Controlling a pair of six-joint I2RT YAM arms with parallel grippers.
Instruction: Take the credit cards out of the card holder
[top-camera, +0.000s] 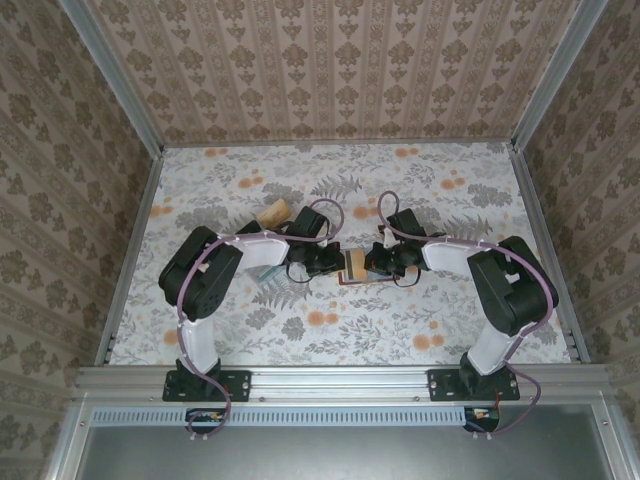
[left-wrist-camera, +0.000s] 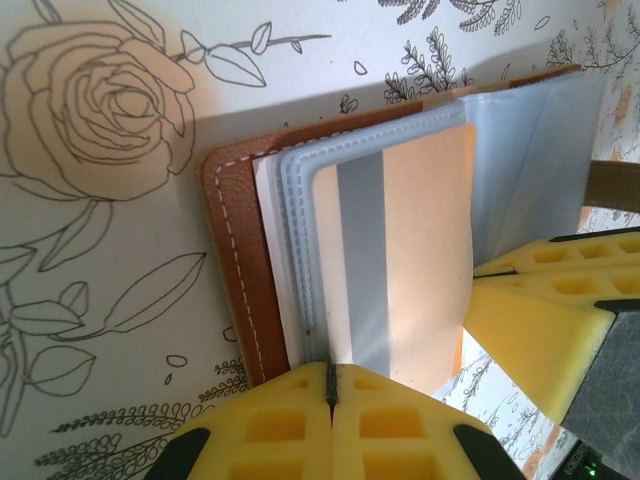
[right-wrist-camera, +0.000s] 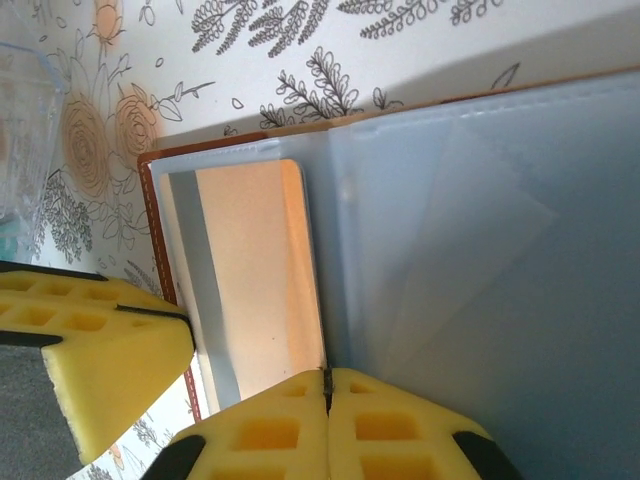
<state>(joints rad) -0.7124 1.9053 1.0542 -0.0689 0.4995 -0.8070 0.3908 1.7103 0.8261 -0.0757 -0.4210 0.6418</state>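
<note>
The reddish-brown card holder (top-camera: 352, 268) (left-wrist-camera: 232, 250) (right-wrist-camera: 150, 215) lies open on the flowered table between both arms. An orange-tan credit card (left-wrist-camera: 420, 250) (right-wrist-camera: 255, 270) with a grey stripe lies in its grey-blue pockets (right-wrist-camera: 480, 250). My left gripper (left-wrist-camera: 330, 385) is shut on the holder's pocket edge, by the card's striped end. My right gripper (right-wrist-camera: 327, 385) is shut on the card's opposite edge. Each gripper's yellow fingers (left-wrist-camera: 540, 320) (right-wrist-camera: 80, 345) show in the other's wrist view. A teal-green sliver (top-camera: 268, 272) shows beside the left arm.
A clear plastic tray (right-wrist-camera: 22, 130) stands just beyond the holder on the left arm's side. A small tan object (top-camera: 275, 213) lies behind the left arm. Patterned walls enclose the table on three sides.
</note>
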